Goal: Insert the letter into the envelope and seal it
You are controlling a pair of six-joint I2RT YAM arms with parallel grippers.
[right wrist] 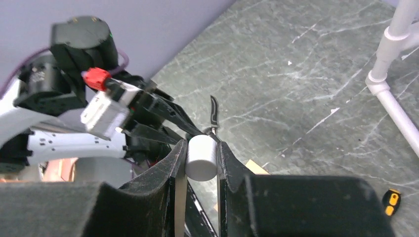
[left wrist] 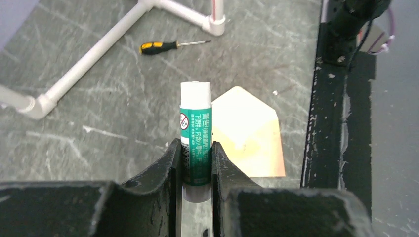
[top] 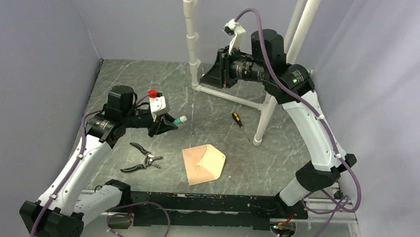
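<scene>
Gripping a green glue stick (left wrist: pixel 195 143) by its lower half, the left fingers (left wrist: pixel 173 160) are closed on it and hold it above the worktop (top: pixel 282 155), white tip pointing away from the arm. The right fingers (right wrist: pixel 178 163) are raised high at the back and clamped on a small pale cylinder (right wrist: pixel 201 157), which looks like the stick's cap.

The envelope (top: pixel 204 164) lies flat near the front edge, between the two arm bases. Its pointed flap is open, with the paler inner face up, and points toward the right arm's side. No separate letter shows anywhere. It is probably already tucked into the envelope's pocket, though the pictures cannot confirm this.

Black-handled pliers (top: pixel 143 161) lie just left of the envelope. A small yellow-and-black screwdriver (top: pixel 237 119) rests farther back, near a white pipe frame (top: pixel 262 107).

Judging from this, the sealing step is in hand, with the stick uncapped and ready. The next move calls for lowering the stick's tip onto the open flap and drawing it along the flap's edges. The flap then needs folding over and pressing shut. The thin paper may slide under the stick unless it is steadied.
</scene>
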